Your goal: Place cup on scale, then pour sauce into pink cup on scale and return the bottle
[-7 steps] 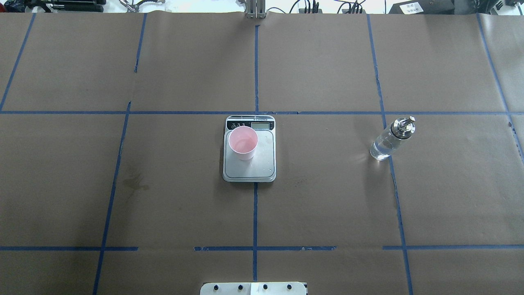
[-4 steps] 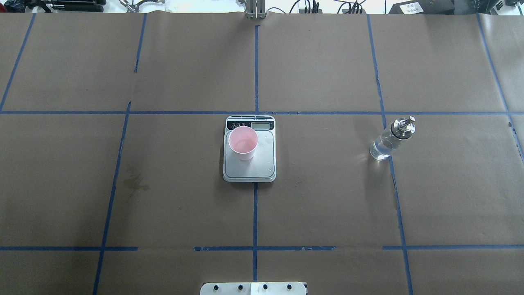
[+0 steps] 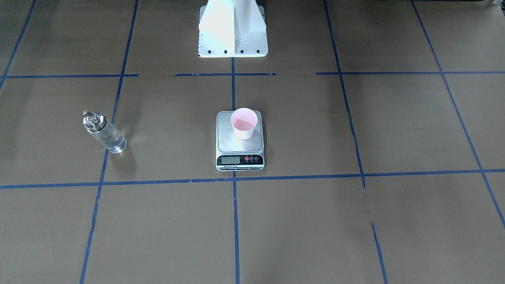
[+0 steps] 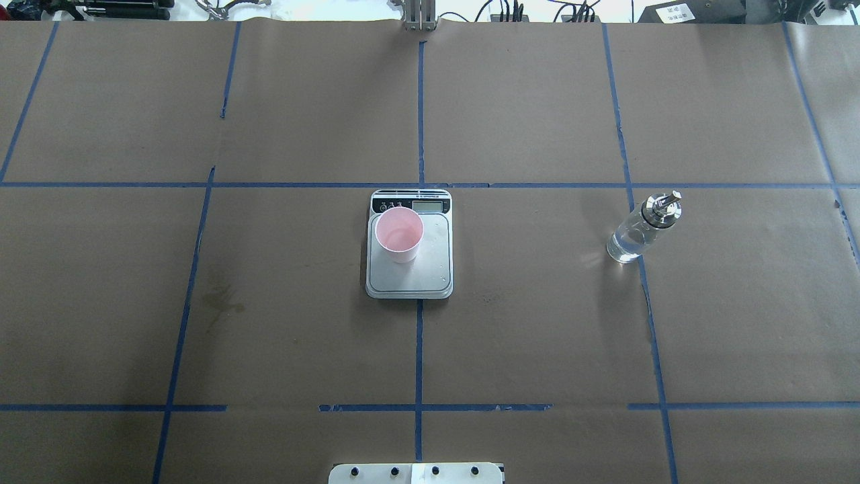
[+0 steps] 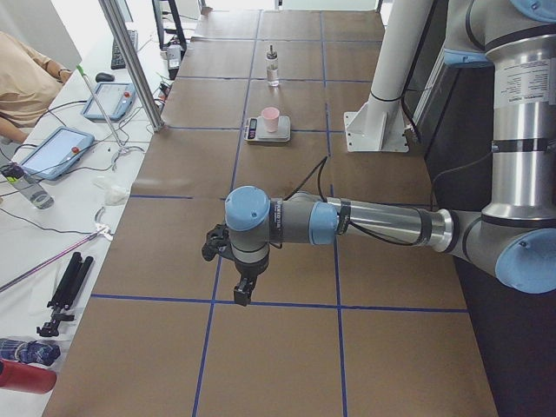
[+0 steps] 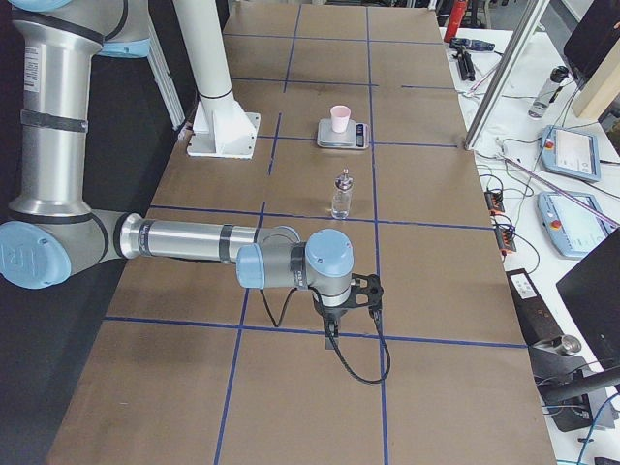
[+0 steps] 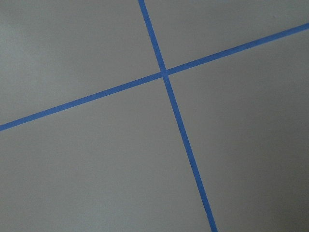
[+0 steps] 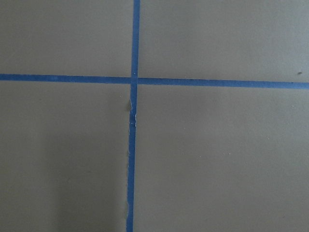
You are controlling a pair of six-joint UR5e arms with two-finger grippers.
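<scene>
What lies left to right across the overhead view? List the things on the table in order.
Dark stain on the paper → kitchen scale, with the pink cup standing on it → clear glass bottle.

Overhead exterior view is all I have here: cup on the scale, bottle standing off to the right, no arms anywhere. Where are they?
Observer: The view from the robot's left end shows the left hand hanging well above a crossing of blue tape, far from the scale.
Reviewer: And the right arm?
Observer: The opposite end view shows the right hand well above the tape too, nearer that camera than the bottle and apart from it.
Reviewer: Open or shut?
Observer: Cannot tell from those views; both wrist cameras show only brown paper and tape, no fingers.
</scene>
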